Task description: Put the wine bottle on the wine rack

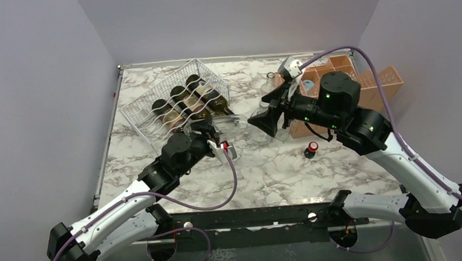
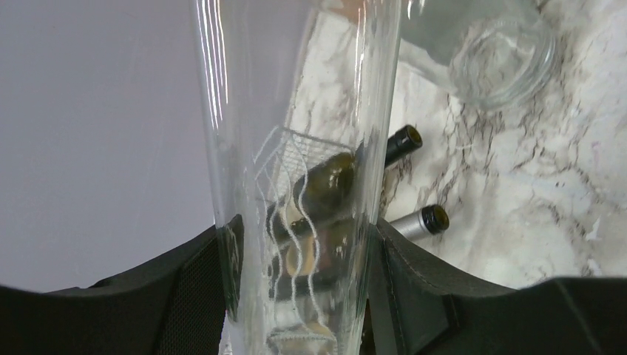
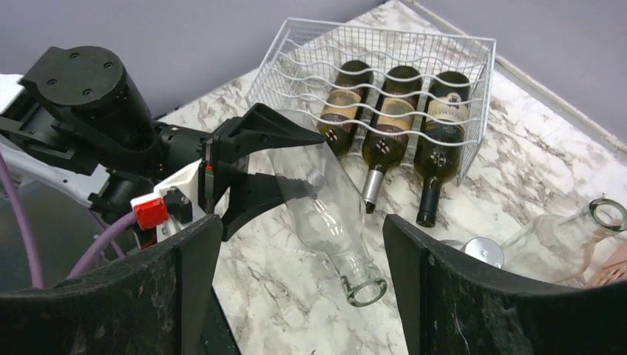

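My left gripper is shut on the body of a clear glass wine bottle, which is held off the table. In the right wrist view this wine bottle slopes down from the left gripper, its open mouth toward the camera. My right gripper is open, its fingers still short of the neck and higher up. The white wire wine rack sits behind with three dark bottles in it. From above, the rack is at the back left, with the left gripper and right gripper in front of it.
An orange divided crate stands at the back right. Another clear bottle and a silver cap lie to the right of the held one. A small red-capped item stands on the marble table.
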Controlling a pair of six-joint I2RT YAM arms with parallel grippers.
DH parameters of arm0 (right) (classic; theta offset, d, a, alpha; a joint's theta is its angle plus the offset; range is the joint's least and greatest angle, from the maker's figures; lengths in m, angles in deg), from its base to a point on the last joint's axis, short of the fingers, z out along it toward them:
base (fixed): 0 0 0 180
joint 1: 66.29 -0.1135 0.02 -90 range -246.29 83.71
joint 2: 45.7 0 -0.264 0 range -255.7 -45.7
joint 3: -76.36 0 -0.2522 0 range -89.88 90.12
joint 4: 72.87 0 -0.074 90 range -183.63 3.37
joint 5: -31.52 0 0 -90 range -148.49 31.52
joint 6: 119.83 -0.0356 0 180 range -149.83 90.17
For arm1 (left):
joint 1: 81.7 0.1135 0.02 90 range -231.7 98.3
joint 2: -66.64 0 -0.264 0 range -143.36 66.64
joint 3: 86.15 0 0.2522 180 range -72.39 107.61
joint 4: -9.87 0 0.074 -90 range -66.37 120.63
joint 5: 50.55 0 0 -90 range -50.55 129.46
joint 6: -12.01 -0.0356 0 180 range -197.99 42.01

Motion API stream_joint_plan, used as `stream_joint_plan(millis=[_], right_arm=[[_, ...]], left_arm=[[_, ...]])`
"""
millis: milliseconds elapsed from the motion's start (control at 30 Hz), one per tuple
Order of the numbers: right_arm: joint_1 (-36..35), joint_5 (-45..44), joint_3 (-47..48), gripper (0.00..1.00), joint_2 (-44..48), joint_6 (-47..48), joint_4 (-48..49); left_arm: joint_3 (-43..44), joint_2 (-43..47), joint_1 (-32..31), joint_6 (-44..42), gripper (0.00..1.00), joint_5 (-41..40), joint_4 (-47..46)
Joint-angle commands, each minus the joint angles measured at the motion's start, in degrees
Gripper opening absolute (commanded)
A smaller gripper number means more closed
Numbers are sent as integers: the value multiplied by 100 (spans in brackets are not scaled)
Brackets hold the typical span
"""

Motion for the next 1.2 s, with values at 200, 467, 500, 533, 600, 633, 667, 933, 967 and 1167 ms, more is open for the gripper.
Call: stream_joint_plan(millis=[200,467,500,533,600,633,667,933,967,1167], right_arm=[[7,164,73,87,-997,294,-565],[14,853,67,88,-1669,376,-606],[9,950,74,88,-1729,385,-617],[7,1081,71,88,-1783,411,-629],[7,1349,27,88,-1903,434,-627],[7,1454,-14,88,-1954,440,-593],[8,1571,-95,88,-2002,461,-524],[4,1584,-325,75,-2371,225,-93],[1,1569,-335,72,-2390,195,-80],[-2,1447,-420,33,-2426,108,-30]], left_arm=[[-672,672,-21,-1426,0,-308,-918],[-1016,920,-53,-1974,0,-169,-1126],[-1023,920,-54,-2020,0,-146,-1123],[-1022,910,-53,-2054,0,-124,-1120],[-1027,903,-53,-2091,0,-83,-1121],[-1019,905,-56,-2093,0,-57,-1124],[-1014,906,-60,-2089,0,-16,-1125],[-1013,906,-68,-2082,0,195,-1068],[-1009,896,-71,-2080,0,205,-1060],[-982,842,-72,-2055,0,200,-1057]])
